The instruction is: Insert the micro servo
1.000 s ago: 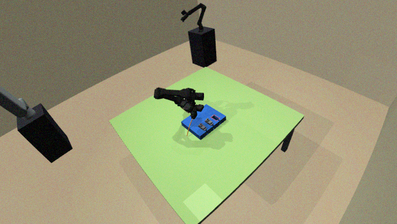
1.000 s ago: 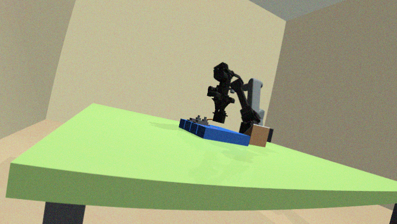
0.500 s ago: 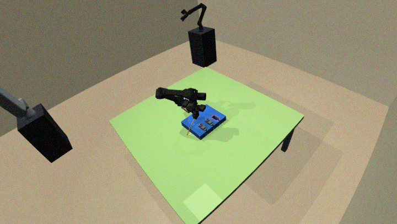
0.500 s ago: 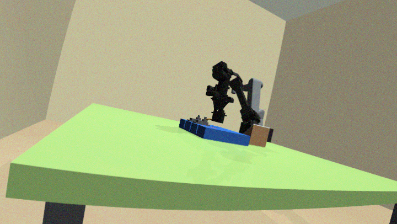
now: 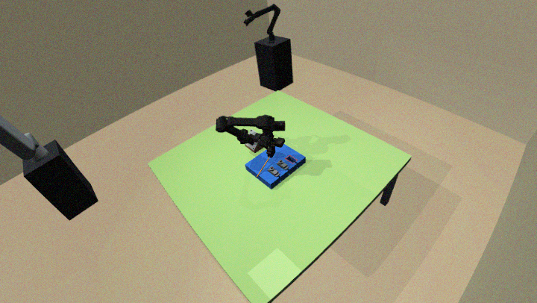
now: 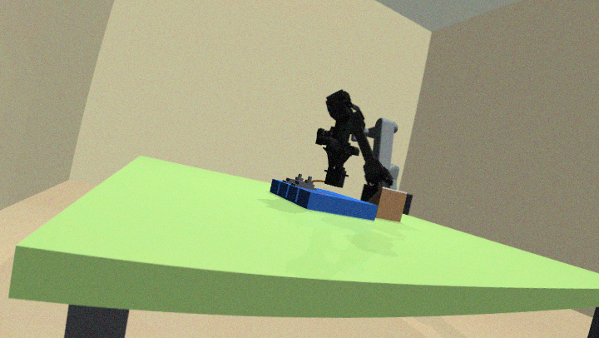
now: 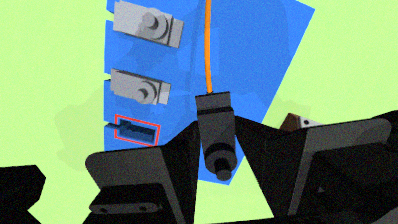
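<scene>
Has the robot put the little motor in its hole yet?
Not yet. Done: the hand has grabbed the loose servo, with its orange cable trailing over the blue deck. In hand: the servo is held above the deck. Left: carry it to the red-outlined pocket, which looks empty, seat it shaft up, let go and back away.

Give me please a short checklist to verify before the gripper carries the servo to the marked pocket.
1. Gripper shut on the loose servo: ok.
2. Servo lifted off the blue deck: ok, exterior view shows a gap.
3. Red-marked pocket empty: ok.
4. Servo above the pocket: not ok, it is beside it.
5. Output shaft pointing up: cannot tell.
6. Orange cable free of the two seated servos: ok.
</scene>
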